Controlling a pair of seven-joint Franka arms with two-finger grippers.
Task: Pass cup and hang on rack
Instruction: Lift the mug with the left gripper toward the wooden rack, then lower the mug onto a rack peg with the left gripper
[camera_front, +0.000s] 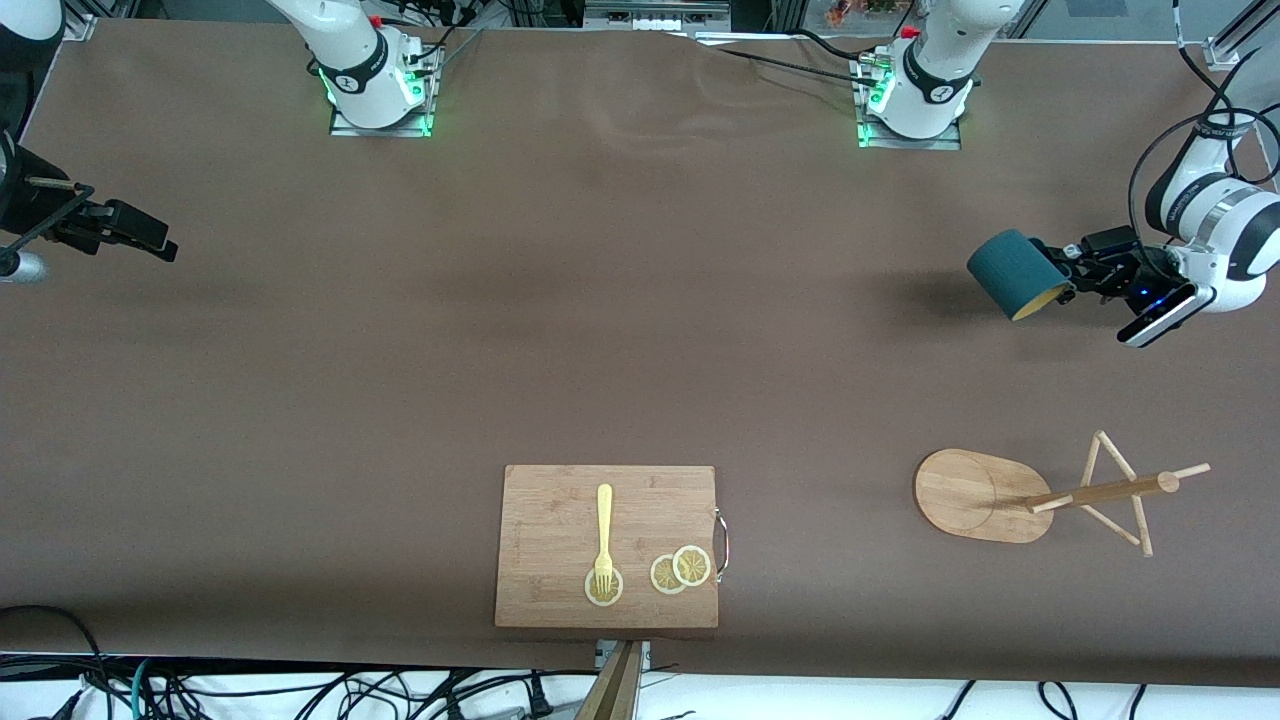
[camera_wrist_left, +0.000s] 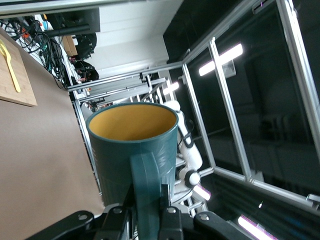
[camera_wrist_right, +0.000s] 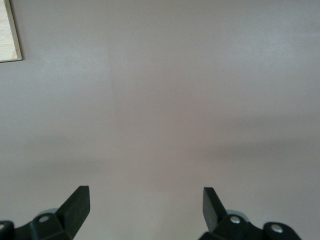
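Observation:
The dark teal cup (camera_front: 1015, 272) with a yellowish inside is held in the air over the left arm's end of the table, tipped on its side. My left gripper (camera_front: 1085, 268) is shut on its handle. In the left wrist view the fingers (camera_wrist_left: 167, 212) clamp the handle of the cup (camera_wrist_left: 132, 150). The wooden rack (camera_front: 980, 495) has its oval base flat on the table, nearer to the front camera than the cup, and its post and pegs (camera_front: 1105, 492) point toward the left arm's end. My right gripper (camera_front: 150, 240) is open and empty over bare table (camera_wrist_right: 145, 200) at the right arm's end.
A rectangular wooden cutting board (camera_front: 608, 545) lies near the table's front edge, with a yellow fork (camera_front: 604, 530) and lemon slices (camera_front: 680, 570) on it. A corner of the board shows in the right wrist view (camera_wrist_right: 7, 30). Brown cloth covers the table.

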